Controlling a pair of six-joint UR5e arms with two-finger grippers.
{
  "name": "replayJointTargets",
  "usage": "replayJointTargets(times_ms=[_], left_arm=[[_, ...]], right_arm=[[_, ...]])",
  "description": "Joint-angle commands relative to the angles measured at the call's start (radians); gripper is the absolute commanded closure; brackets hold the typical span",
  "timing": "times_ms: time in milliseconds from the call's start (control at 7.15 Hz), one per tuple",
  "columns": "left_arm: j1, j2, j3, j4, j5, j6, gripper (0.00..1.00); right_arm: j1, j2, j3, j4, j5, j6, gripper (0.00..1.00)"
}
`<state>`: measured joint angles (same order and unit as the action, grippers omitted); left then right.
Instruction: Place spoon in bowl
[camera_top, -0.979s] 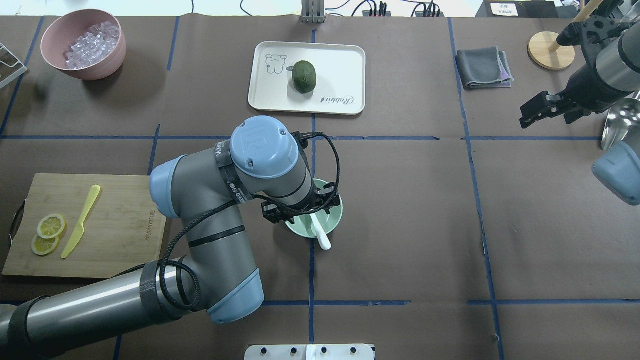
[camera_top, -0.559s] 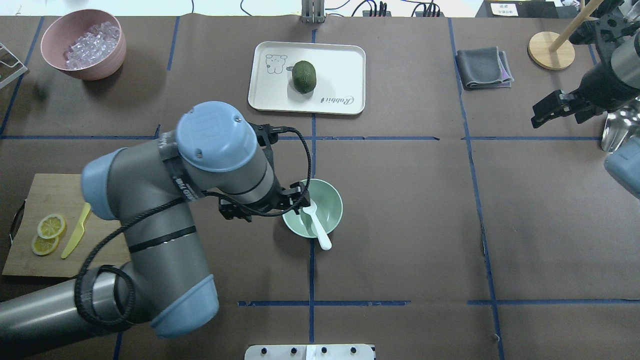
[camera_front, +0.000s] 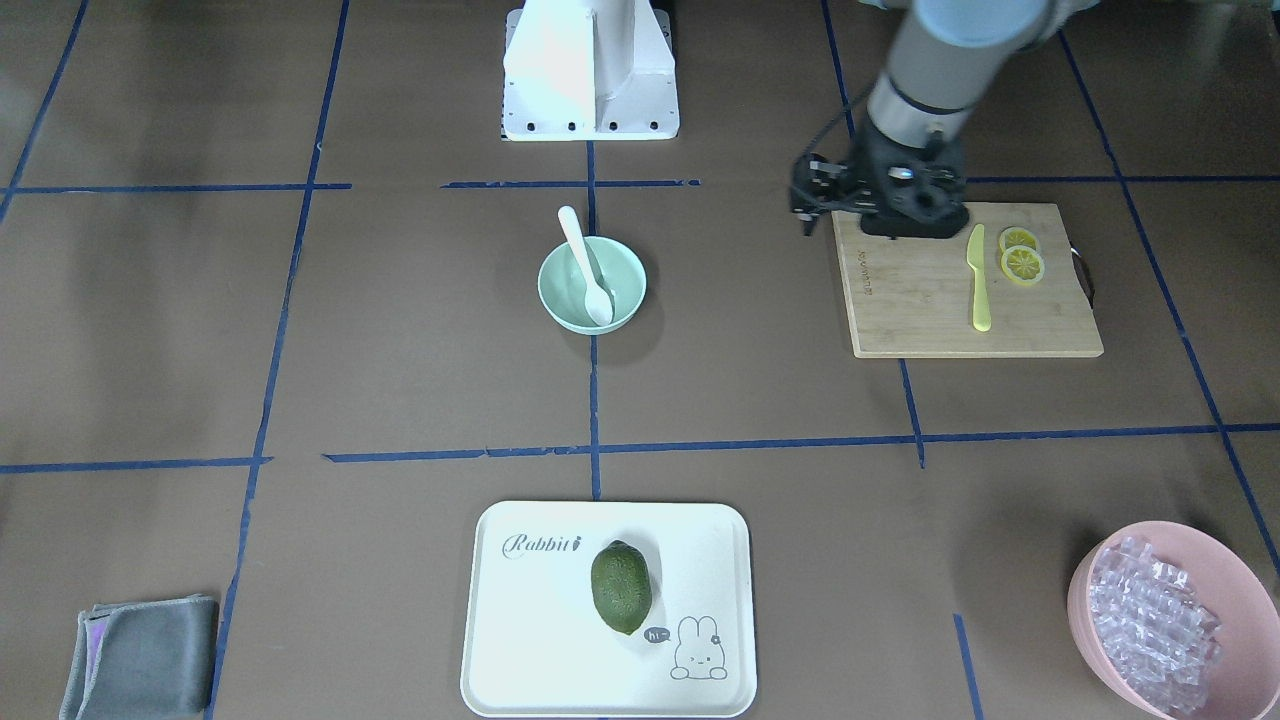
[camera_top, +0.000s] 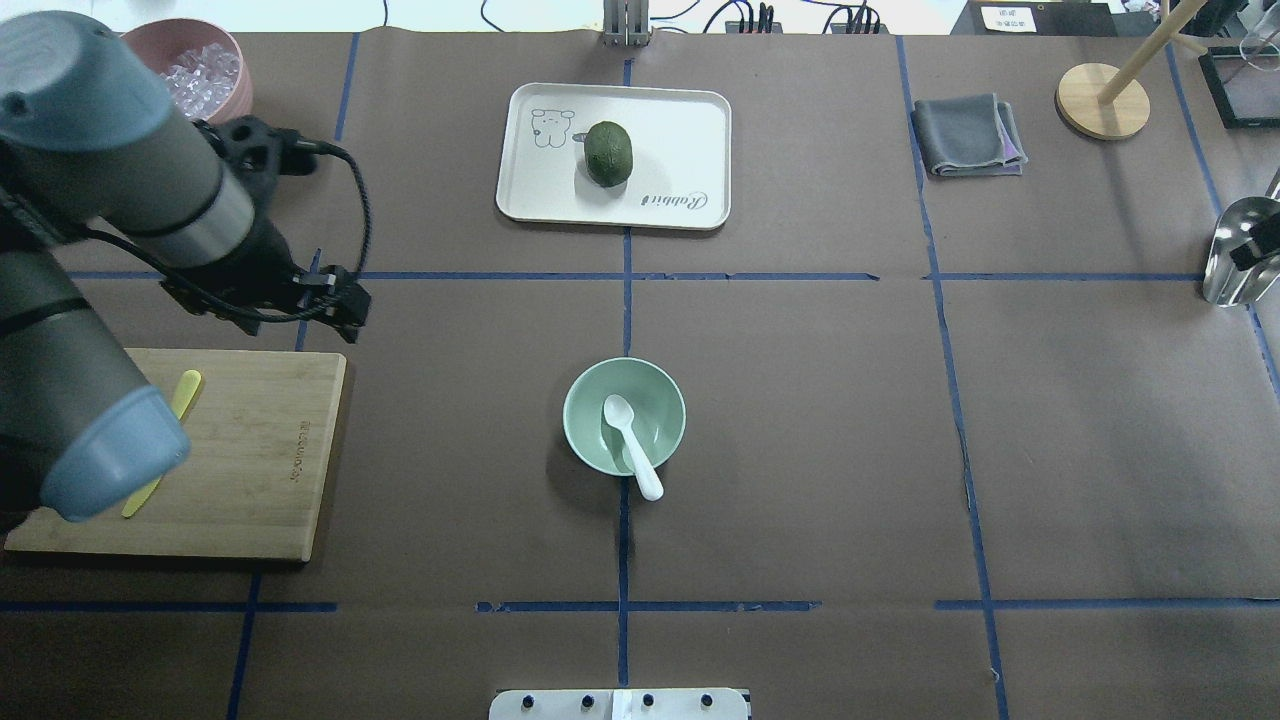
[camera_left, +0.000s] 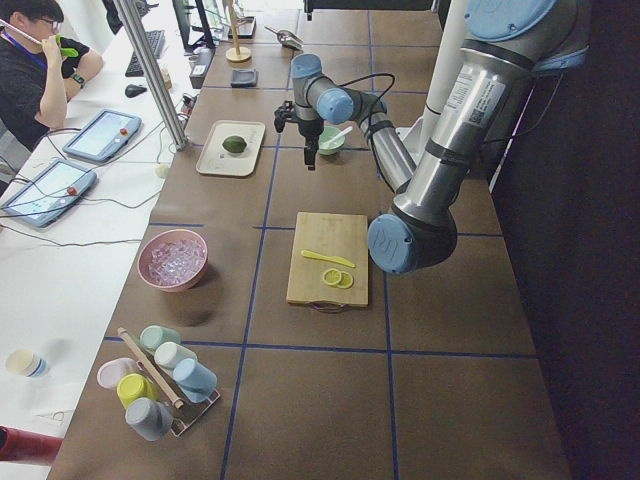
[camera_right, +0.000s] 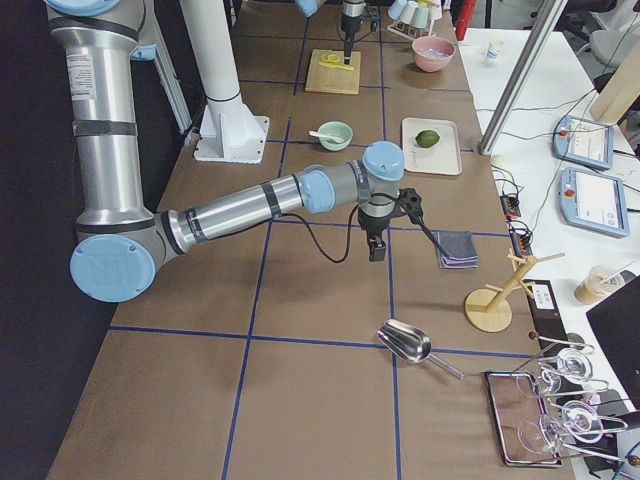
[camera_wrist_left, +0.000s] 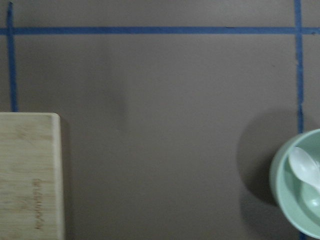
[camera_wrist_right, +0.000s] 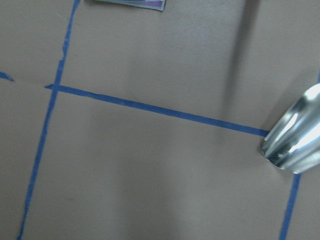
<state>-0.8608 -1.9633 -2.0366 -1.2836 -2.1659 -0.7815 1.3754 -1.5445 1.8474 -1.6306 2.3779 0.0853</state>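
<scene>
The white spoon (camera_top: 632, 450) lies in the mint-green bowl (camera_top: 660, 395) at the table's middle. Its scoop rests inside and its handle sticks out over the near rim. Both show in the front view, spoon (camera_front: 588, 268) in bowl (camera_front: 625, 275), and at the right edge of the left wrist view, spoon (camera_wrist_left: 304, 165) in bowl (camera_wrist_left: 285, 192). My left gripper (camera_top: 345, 300) is open and empty, well left of the bowl, above the far corner of the cutting board (camera_top: 250, 450). My right gripper (camera_right: 377, 248) hangs above the table far to the right; it is open.
The board holds a yellow knife (camera_front: 979, 280) and lemon slices (camera_front: 1021, 255). A white tray (camera_top: 680, 130) with a green fruit (camera_top: 608, 152) sits behind the bowl. A pink bowl of ice (camera_front: 1170, 620), a grey cloth (camera_top: 966, 135), a metal scoop (camera_top: 1232, 260) and a wooden stand (camera_top: 1102, 100) are around the edges.
My left gripper has left the bowl and moved far left and back, leaving the spoon in the bowl. My right arm has drawn off to the right, out of the overhead view.
</scene>
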Motion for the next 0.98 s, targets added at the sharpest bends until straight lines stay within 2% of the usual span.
replayJointTargets(times_ms=[0,420,839], left_arm=[[-0.229,0.152,0.012,0.006,-0.112,0.341,0.00],[-0.436,0.254,0.135,-0.005,-0.175,0.665,0.00],[-0.672,0.254,0.407,-0.013,-0.204,1.015,0.00]], right_arm=[[0.115,-0.073,-0.077,0.001,0.032,-0.207,0.00],[0.194,-0.111,-0.117,0.001,0.032,-0.243,0.00],[0.197,-0.095,-0.111,0.005,0.027,-0.239,0.00]])
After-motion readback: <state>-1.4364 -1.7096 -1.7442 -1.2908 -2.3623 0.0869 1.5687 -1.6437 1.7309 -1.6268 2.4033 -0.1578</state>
